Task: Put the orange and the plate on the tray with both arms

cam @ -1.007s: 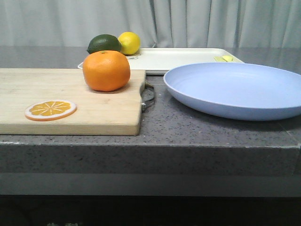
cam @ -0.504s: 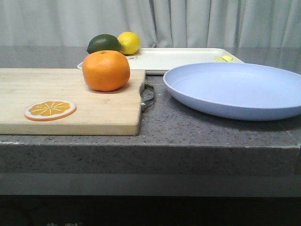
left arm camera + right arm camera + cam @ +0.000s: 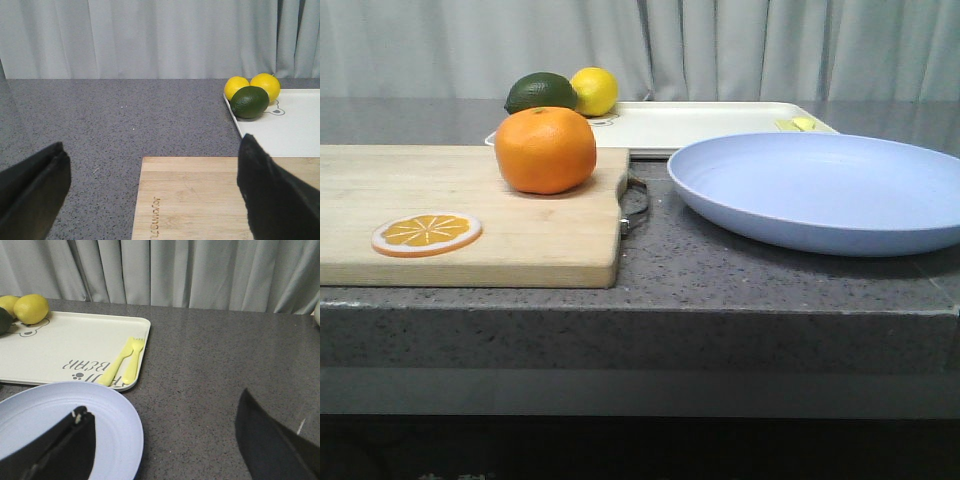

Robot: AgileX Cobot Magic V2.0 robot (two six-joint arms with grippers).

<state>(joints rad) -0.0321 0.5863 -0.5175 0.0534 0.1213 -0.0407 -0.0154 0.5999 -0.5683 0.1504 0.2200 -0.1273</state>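
Note:
The orange [image 3: 546,150] sits on a wooden cutting board [image 3: 470,215] at the left. To its right, the wide lavender-blue plate [image 3: 820,190] rests on the counter. Behind both lies the cream tray [image 3: 700,125]. No gripper shows in the front view. In the left wrist view, my left gripper [image 3: 153,150] is open above the board's corner [image 3: 200,200], with nothing between its fingers, and the orange is out of sight. My right gripper [image 3: 164,402] is also open and empty. One finger [image 3: 55,450] hangs over the plate [image 3: 117,420] and the other over bare counter.
A dark green lime [image 3: 540,92] and a yellow lemon [image 3: 595,90] sit at the tray's far left corner. Yellow plastic cutlery [image 3: 122,367] lies on the tray's right end. An orange slice [image 3: 427,233] lies on the board. The board's metal handle [image 3: 636,200] points toward the plate.

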